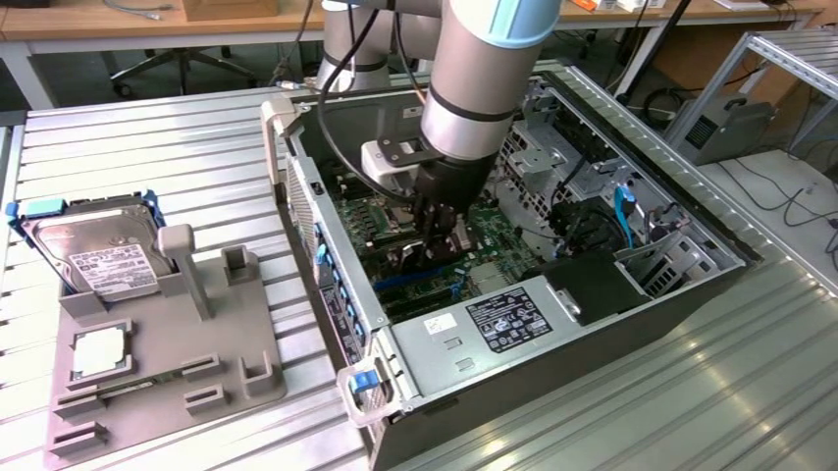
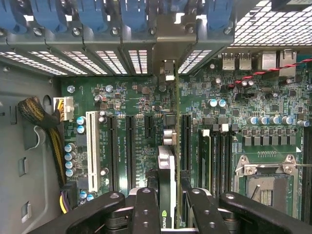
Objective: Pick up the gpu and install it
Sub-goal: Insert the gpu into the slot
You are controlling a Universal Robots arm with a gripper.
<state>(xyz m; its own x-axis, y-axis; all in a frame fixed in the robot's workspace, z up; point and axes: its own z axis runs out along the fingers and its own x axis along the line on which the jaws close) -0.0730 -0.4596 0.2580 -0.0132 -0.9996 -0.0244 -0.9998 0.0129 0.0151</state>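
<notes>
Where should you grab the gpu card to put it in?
By its long top edge, from straight above. The gpu is thin and stands on edge over the motherboard slots, so the gripper pinches its two flat faces, as it does now.

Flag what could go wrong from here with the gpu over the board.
1. The gripper holds the gpu edge-on over the motherboard, with black slots close on both sides. A small sideways offset could press it against the board or into the wrong slot.
2. The card's far end sits near the rear vents and blue latches. It might catch on that frame and tilt the card in the grip.
</notes>
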